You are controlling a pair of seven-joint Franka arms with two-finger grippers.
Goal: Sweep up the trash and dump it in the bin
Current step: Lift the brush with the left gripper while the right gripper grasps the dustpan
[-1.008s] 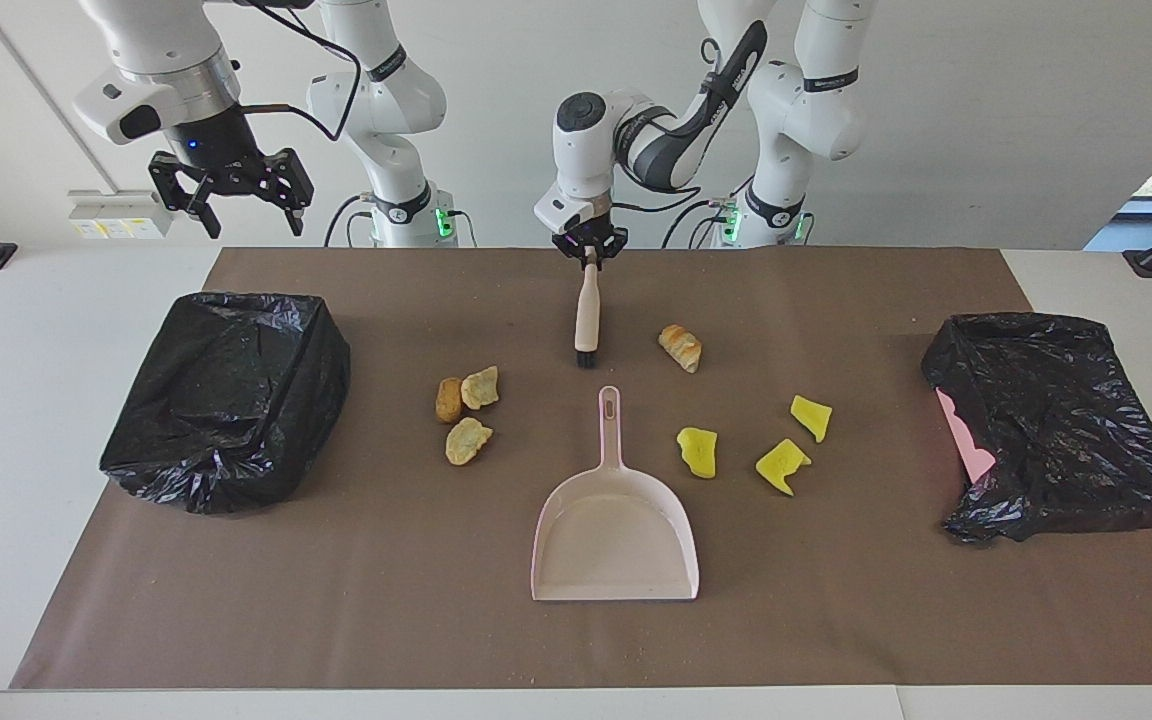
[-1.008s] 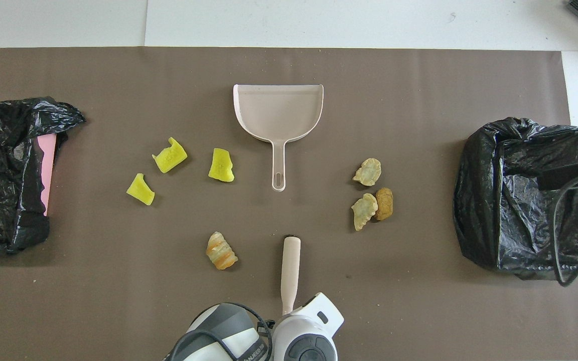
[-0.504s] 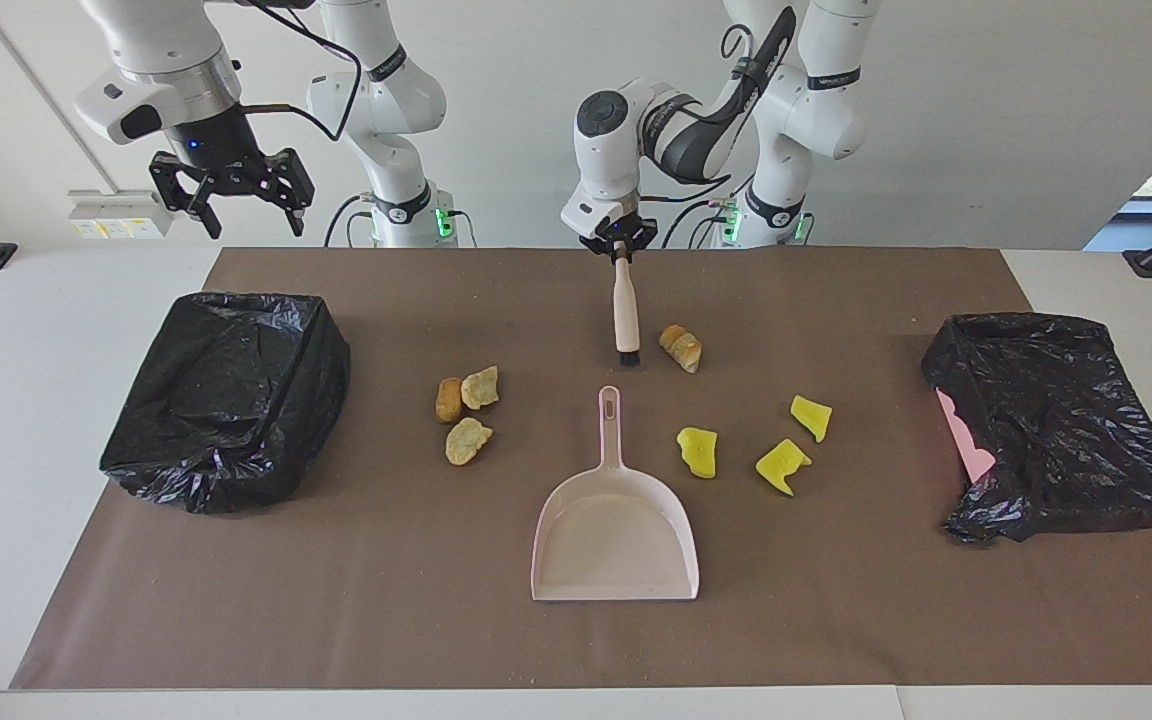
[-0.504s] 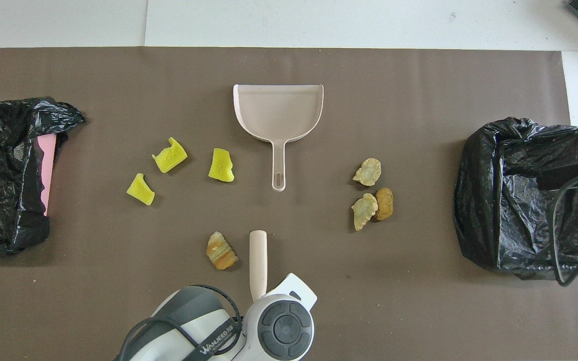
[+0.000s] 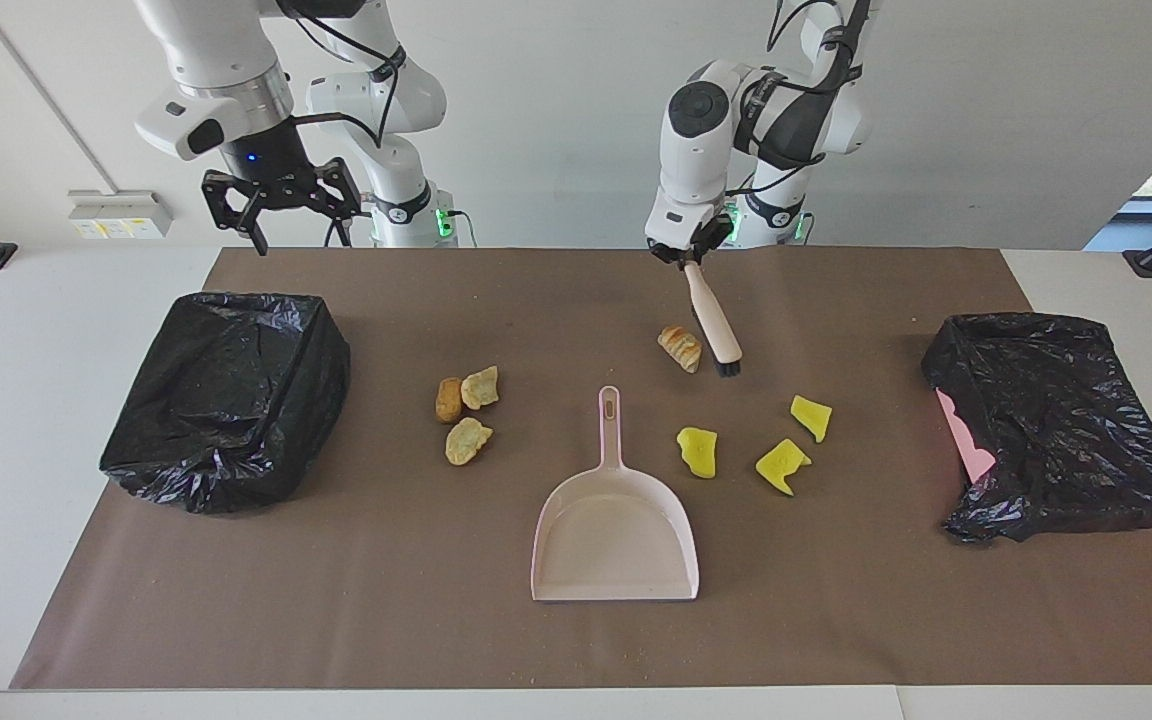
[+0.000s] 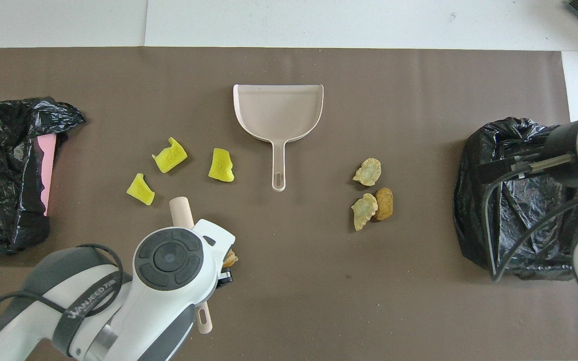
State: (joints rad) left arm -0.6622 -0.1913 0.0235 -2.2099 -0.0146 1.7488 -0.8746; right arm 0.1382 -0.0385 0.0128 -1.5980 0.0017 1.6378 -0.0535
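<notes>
My left gripper (image 5: 688, 256) is shut on the handle of a beige brush (image 5: 714, 322). The brush slants down, and its dark bristles sit by a golden-brown trash lump (image 5: 680, 348), on that lump's side toward the left arm's end. From overhead the wrist hides most of that lump (image 6: 229, 259), and the brush (image 6: 181, 212) pokes out. Three yellow scraps (image 5: 782, 465) (image 6: 169, 155) lie beside the pink dustpan (image 5: 616, 565) (image 6: 279, 113). Three brown lumps (image 5: 467, 440) (image 6: 368, 171) lie toward the right arm's end. My right gripper (image 5: 281, 195) (image 6: 492, 170) hangs open above the black-bagged bin (image 5: 226, 400) (image 6: 520, 210).
A second black bag (image 5: 1056, 425) (image 6: 3, 170) with a pink edge showing lies at the left arm's end of the brown mat (image 5: 836, 620). The dustpan's handle points toward the robots, and its mouth faces away from them.
My left arm carried the brush toward its own end of the table, past the lone brown lump, and tilted it. The right gripper shifted toward the middle of the table.
</notes>
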